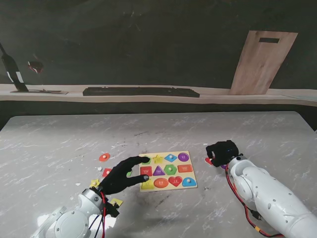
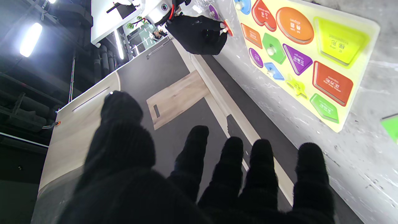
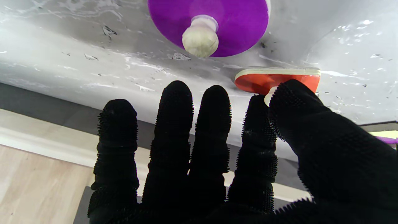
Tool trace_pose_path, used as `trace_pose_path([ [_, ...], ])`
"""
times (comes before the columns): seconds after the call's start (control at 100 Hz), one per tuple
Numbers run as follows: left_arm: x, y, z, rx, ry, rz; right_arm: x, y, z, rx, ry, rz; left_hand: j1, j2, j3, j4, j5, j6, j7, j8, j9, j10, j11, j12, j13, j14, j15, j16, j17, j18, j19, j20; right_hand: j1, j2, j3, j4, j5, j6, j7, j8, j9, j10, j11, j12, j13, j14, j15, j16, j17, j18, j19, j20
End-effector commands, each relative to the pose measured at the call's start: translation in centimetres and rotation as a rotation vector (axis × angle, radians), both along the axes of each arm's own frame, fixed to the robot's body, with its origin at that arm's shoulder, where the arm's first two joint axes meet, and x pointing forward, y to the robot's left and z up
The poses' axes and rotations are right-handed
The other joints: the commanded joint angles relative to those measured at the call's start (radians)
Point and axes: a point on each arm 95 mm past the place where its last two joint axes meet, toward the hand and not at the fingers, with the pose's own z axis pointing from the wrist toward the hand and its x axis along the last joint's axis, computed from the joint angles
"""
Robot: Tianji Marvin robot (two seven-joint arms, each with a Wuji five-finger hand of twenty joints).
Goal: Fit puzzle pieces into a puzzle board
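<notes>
Nearest me, at about 7 o'clock on the bench, the left hand reaches out flat with its fingers spread and nothing in them, the tips hanging over the near-left corner of the puzzle board. It probably sits there to steady the board or to reach a loose piece; a green piece lies just off that corner, and small yellow pieces lie close by the wrist.

At 3 o'clock the right hand hovers low beside the board's right edge. In its wrist view the thumb and forefinger pinch the pale knob of a red piece, which is tipped up on edge as if just lifted from the bench; the other fingers stay straight and clear. A purple round piece with its own knob lies flat just past it.

The board lies at the centre, most of its recesses showing colour. Whether each holds a seated piece I cannot tell.

Farther out, at 9 o'clock, an orange round piece lies alone. Past the board toward 12 o'clock the bench is open to its far edge, so I judge the right hand has room to carry the red piece leftward across the board, minding the left hand's fingertips there.
</notes>
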Motion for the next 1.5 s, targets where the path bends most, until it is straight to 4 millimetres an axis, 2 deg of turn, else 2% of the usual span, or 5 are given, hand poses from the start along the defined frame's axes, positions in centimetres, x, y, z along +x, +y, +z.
trace_pose_path([
  [0.0, -0.1, -0.2, 0.0, -0.006, 0.003, -0.003, -0.9, 0.2, -1.0, 0.003, 0.014, 0.012, 0.003, 0.019, -0.034, 0.037, 0.013, -0.029, -0.006, -0.022, -0.003, -0.014, -0.001, -0.008, -0.01, -0.022, -0.002, 0.008, -0.008, -0.084, 0.002, 0.016, 0.054, -0.011, 0.04, -0.007, 0.087, -0.071, 0.063, 0.008, 0.053, -0.009, 0.002, -0.007, 0.042, -0.019, 0.025, 0.003, 0.021, -0.014, 0.019, -0.005],
  [0.4, -0.2, -0.1, 0.1, -0.011, -0.002, -0.005, -2.2, 1.7, 1.7, 0.094, -0.051, 0.087, 0.001, 0.02, -0.035, 0.036, 0.014, -0.031, -0.006, -0.022, -0.002, -0.013, 0.0, -0.008, -0.01, -0.024, -0.002, 0.008, -0.008, -0.085, 0.001, 0.016, 0.072, -0.102, 0.099, -0.006, 0.15, 0.001, 0.061, -0.016, 0.105, 0.051, 0.01, -0.02, 0.095, 0.001, 0.038, 0.01, 0.065, -0.014, 0.025, -0.025],
  [0.88, -0.3, 0.0, 0.1, -0.014, -0.009, -0.022, -5.7, 8.6, 3.9, 0.201, 0.034, 0.284, -0.008, 0.006, -0.036, 0.038, -0.001, -0.031, -0.011, -0.022, -0.01, -0.015, -0.003, -0.008, -0.016, -0.027, -0.007, 0.006, -0.009, -0.086, -0.002, 0.015, 0.1, -0.164, 0.138, -0.014, 0.203, 0.088, 0.049, -0.029, 0.152, 0.125, 0.023, -0.035, 0.148, 0.06, 0.071, 0.026, 0.099, 0.038, 0.073, -0.021],
  [1.23, -0.5, 0.2, 0.3, -0.015, -0.032, -0.02, -7.6, 11.8, 3.1, 0.177, 0.099, 0.357, -0.009, 0.003, -0.032, 0.038, 0.001, -0.031, -0.01, -0.021, -0.01, -0.015, -0.005, -0.008, -0.014, -0.028, -0.01, 0.006, -0.01, -0.085, -0.003, 0.015, 0.113, -0.2, 0.156, -0.023, 0.238, 0.145, 0.038, -0.043, 0.188, 0.164, 0.024, -0.049, 0.19, 0.092, 0.087, 0.025, 0.126, 0.071, 0.102, -0.014],
  [1.49, -0.5, 0.3, 0.3, -0.009, -0.035, -0.02, -7.2, 13.0, 2.1, 0.161, 0.094, 0.376, -0.007, -0.014, -0.031, 0.04, -0.011, -0.031, -0.011, -0.02, -0.018, -0.018, -0.005, -0.006, -0.018, -0.031, -0.012, 0.006, -0.01, -0.088, -0.005, 0.014, 0.113, -0.194, 0.157, -0.022, 0.236, 0.145, 0.038, -0.045, 0.182, 0.164, 0.027, -0.048, 0.188, 0.091, 0.09, 0.025, 0.125, 0.072, 0.106, -0.013],
])
